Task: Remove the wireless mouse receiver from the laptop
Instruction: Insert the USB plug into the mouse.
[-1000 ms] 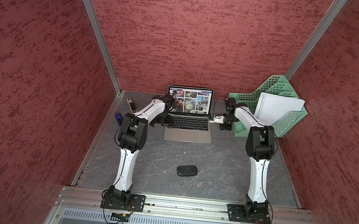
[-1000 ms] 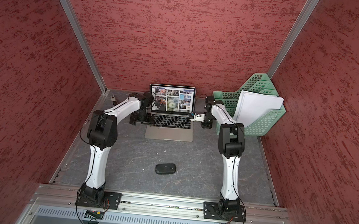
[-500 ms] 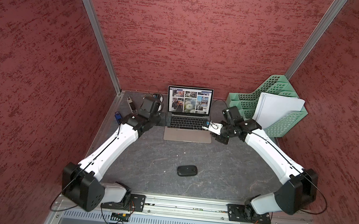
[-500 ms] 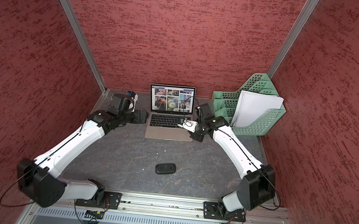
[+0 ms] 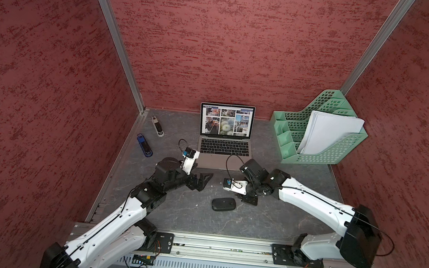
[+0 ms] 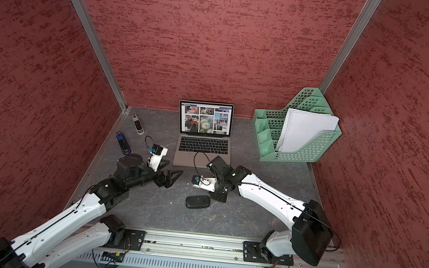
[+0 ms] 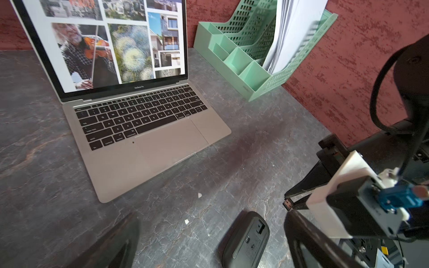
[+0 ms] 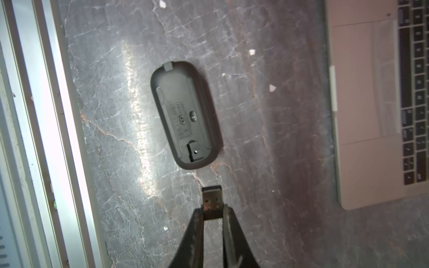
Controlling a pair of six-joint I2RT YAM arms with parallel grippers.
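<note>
Right wrist view: the wireless mouse receiver (image 8: 211, 201) is seen pinched in the narrowed right gripper (image 8: 212, 213), near the upturned mouse (image 8: 184, 116) and apart from the laptop (image 8: 362, 116). In a top view, the left gripper (image 5: 202, 181) is spread wide just below frame centre.

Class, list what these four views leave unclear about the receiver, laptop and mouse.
- wireless mouse receiver: in both top views, too small and masked by the right arm.
- laptop ports: the right wrist view's edge cuts the laptop off; elsewhere they are too small.
- mouse label: print blurred in both wrist views.
</note>
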